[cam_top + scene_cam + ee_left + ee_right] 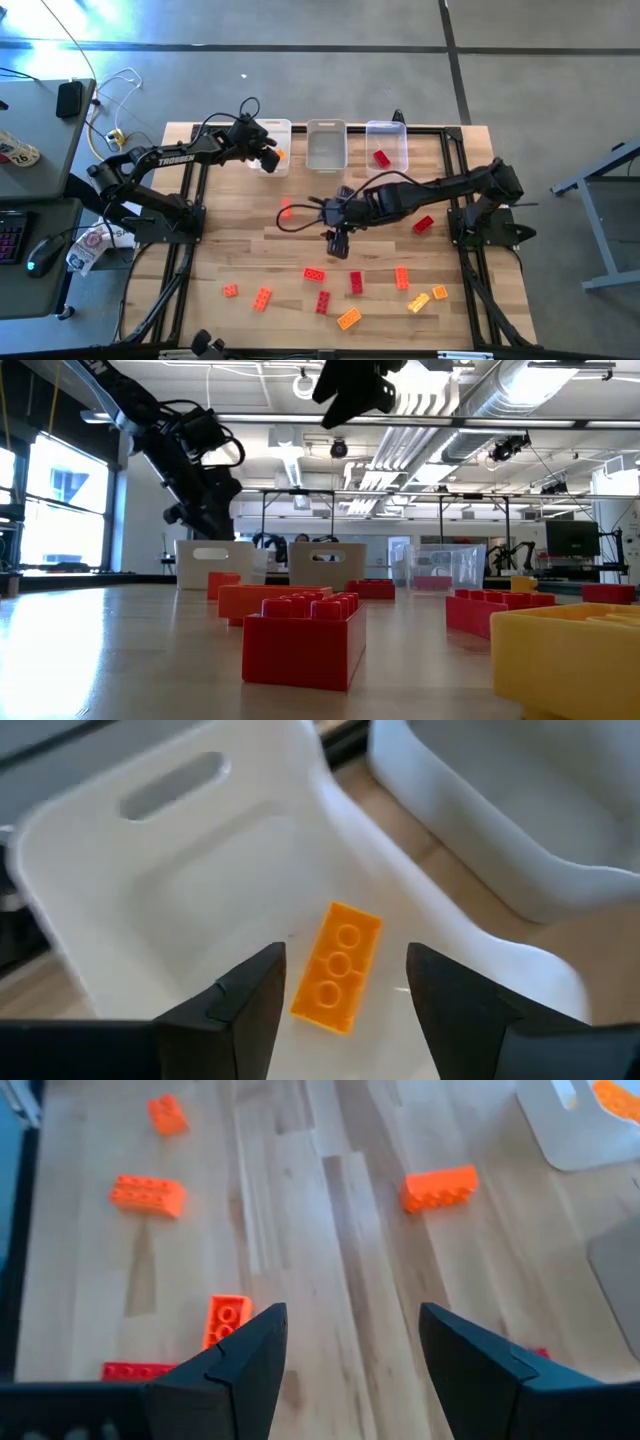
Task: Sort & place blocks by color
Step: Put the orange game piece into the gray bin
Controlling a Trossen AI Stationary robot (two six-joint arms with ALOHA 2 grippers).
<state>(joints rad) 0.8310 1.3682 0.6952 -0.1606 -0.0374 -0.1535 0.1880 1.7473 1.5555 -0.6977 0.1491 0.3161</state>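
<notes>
My left gripper [268,157] hangs open over the white bin [262,132] at the table's far side. An orange block [338,967] lies flat on that bin's floor, below and between the fingers, with a gap on each side. My right gripper [337,242] stands open above the table's middle, nothing between its fingers [250,1342]. A red block [382,158] lies in the clear bin [388,130]. Several red, orange and yellow-orange blocks lie loose on the wood, most of them toward the near edge [349,319].
A grey bin [326,150] stands between the white and clear ones. Loose blocks lie near my right gripper: an orange-red one [288,210] to its left, a red one [423,224] to its right. Black frame rails [190,210] run along both table sides.
</notes>
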